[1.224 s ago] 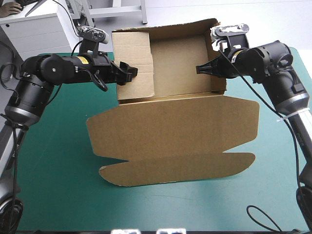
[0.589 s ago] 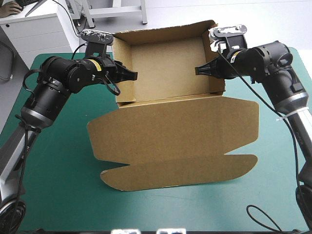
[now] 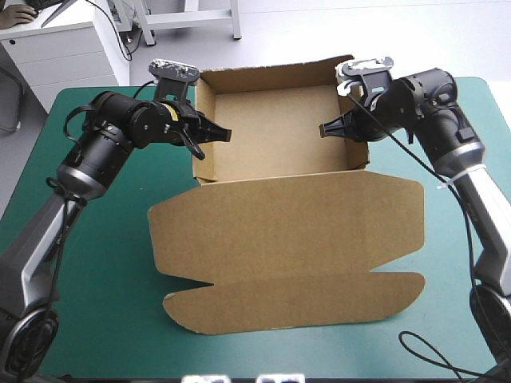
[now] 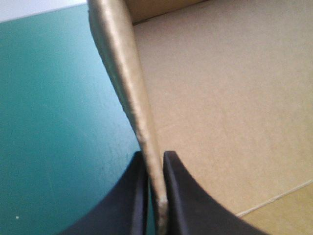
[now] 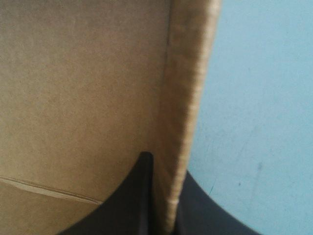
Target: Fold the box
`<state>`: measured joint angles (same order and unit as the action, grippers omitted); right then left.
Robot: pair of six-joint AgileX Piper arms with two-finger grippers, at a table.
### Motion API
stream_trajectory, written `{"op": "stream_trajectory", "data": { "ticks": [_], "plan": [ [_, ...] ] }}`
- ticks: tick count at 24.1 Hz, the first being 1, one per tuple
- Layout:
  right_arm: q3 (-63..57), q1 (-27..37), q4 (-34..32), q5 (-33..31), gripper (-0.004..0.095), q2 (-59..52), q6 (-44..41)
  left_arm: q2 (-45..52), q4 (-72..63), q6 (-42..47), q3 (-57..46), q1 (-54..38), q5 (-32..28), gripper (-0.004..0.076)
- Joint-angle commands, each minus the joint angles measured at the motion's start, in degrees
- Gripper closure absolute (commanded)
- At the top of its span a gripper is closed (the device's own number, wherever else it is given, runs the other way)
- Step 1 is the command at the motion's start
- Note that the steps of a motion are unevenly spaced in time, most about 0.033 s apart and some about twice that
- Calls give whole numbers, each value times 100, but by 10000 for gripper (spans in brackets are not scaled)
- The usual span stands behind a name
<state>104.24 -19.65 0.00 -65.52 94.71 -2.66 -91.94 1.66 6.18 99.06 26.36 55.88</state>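
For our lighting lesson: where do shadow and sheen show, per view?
High view: faint shadow under the front flap of the box. Left wrist view: sheen along the left wall in the left tool. Right wrist view: right wall lit, right tool dark.

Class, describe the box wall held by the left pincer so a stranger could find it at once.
On the teal-green table lies a brown box, its tray at the far end and lid flat toward the near edge. The tray's left upright wall is the one; unlike the opposite wall, it is clamped by the left pincer.
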Motion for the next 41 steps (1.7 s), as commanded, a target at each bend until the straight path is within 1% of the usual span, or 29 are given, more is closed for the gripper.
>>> {"op": "stream_trajectory", "data": {
  "ticks": [1,2,4,10,12,14,19,20,21,23,24,26,27,29,30,31,32,37,41],
  "plan": [
    [170,-53,227,-175,922,146,353,-136,-166,-390,175,71,8,719],
    [170,-53,227,-331,922,368,408,-375,-166,-461,175,71,147,719],
    [170,-53,243,-392,922,722,408,-676,-130,-583,175,71,218,719],
    [170,-53,362,-392,922,1319,332,-1158,53,-697,175,9,448,718],
    [170,-53,440,-417,922,1555,304,-1365,-21,-740,164,-134,629,717],
    [170,-53,479,-404,922,1649,304,-1461,-21,-919,164,-232,778,718],
    [170,-43,484,-402,922,1767,266,-1503,-48,-1068,164,-386,767,716],
    [170,-17,496,-413,913,1767,266,-1503,-56,-1218,164,-389,767,679],
    [170,18,503,-495,852,1767,266,-1503,-67,-1229,164,-389,739,607],
    [170,92,503,-597,729,1767,323,-1503,-116,-1284,164,-389,709,505],
    [170,135,536,-597,612,1767,324,-1503,-224,-1314,187,-398,709,430],
    [170,222,707,-597,431,1755,368,-1503,-305,-1314,198,-398,695,330],
    [170,264,864,-597,292,1755,445,-1492,-291,-1314,209,-398,683,263],
    [170,306,1011,-597,119,1755,520,-1491,-303,-1256,231,-398,723,199],
    [170,337,1060,-597,56,1755,570,-1491,-288,-1244,258,-398,779,176],
    [170,337,1084,-597,22,1755,587,-1491,-277,-1244,267,-398,806,169],
    [170,347,1084,-597,15,1755,613,-1480,-265,-1244,293,-398,844,170],
    [180,347,1060,-597,53,1586,786,-1298,-265,-1244,383,-398,828,171],
    [180,347,846,-550,64,1224,815,-1027,-229,-1244,568,-398,826,173]
  ]
}}
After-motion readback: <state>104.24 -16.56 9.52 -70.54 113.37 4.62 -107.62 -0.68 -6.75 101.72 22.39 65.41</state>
